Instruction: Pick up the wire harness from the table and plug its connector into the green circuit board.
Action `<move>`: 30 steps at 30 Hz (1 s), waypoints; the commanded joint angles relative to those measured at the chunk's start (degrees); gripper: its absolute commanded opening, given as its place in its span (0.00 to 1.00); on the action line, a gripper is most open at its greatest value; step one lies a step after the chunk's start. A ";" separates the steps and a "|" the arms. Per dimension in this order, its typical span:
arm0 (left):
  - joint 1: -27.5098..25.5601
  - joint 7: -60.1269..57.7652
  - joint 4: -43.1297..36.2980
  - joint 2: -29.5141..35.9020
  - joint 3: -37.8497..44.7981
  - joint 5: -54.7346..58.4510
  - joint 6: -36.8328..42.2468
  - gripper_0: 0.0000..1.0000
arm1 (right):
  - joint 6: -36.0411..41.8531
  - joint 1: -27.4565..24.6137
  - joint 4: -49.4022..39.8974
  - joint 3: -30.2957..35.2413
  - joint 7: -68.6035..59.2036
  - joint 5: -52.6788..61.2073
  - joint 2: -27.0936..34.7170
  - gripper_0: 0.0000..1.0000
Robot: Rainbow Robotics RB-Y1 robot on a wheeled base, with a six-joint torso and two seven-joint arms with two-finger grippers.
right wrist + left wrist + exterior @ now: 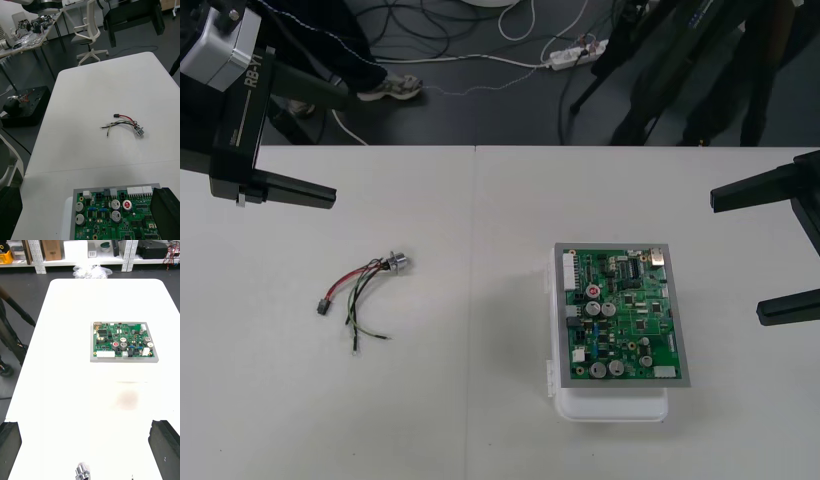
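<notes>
the left gripper (pixel 338 146) hangs over the far left part of the table (pixel 270 400) with its two black fingers (pixel 9 450) spread wide and nothing between them. in the left wrist view the round metal socket (pixel 82 471) of the wire harness (pixel 362 286) sits close ahead of them, about midway between the two. the harness lies loose on the table, just nearer the robot than the left jaws and a touch toward the middle. its long axis runs on a slant, from the small black plug (pixel 323 308) at the outer, nearer end to the socket at the inner, farther end, with stray wire ends trailing toward the robot. well apart to the right, the green circuit board (pixel 620 315) sits on its white base (pixel 610 405), with the harness nowhere near it. the right gripper (pixel 736 256) hangs at the right edge beyond the board, fingers parted and empty. the left arm is plainly the nearer, so the pick likely turns on dropping down and back toward the plug end.
</notes>
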State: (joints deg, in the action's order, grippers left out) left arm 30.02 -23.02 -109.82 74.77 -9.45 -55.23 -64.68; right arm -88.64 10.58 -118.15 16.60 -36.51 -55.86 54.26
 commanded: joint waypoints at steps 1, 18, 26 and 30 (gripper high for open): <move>-0.49 2.89 -0.57 -0.68 1.80 -0.23 2.45 1.00 | -0.30 1.55 -1.29 -0.07 1.62 0.57 -0.64 1.00; -0.49 2.89 -0.57 -0.68 1.80 -0.23 2.45 1.00 | -0.30 1.55 -1.29 -0.07 1.62 0.57 -0.64 1.00; -0.49 2.89 -0.57 -0.68 1.80 -0.23 2.45 1.00 | -0.30 1.55 -1.29 -0.07 1.62 0.57 -0.64 1.00; -0.49 2.89 -0.57 -0.68 1.80 -0.23 2.45 1.00 | -0.30 1.55 -1.29 -0.07 1.62 0.57 -0.64 1.00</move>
State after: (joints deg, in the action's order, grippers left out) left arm 30.02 -23.02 -109.82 74.77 -9.45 -55.23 -64.68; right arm -88.64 10.58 -118.15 16.60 -36.51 -55.86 54.26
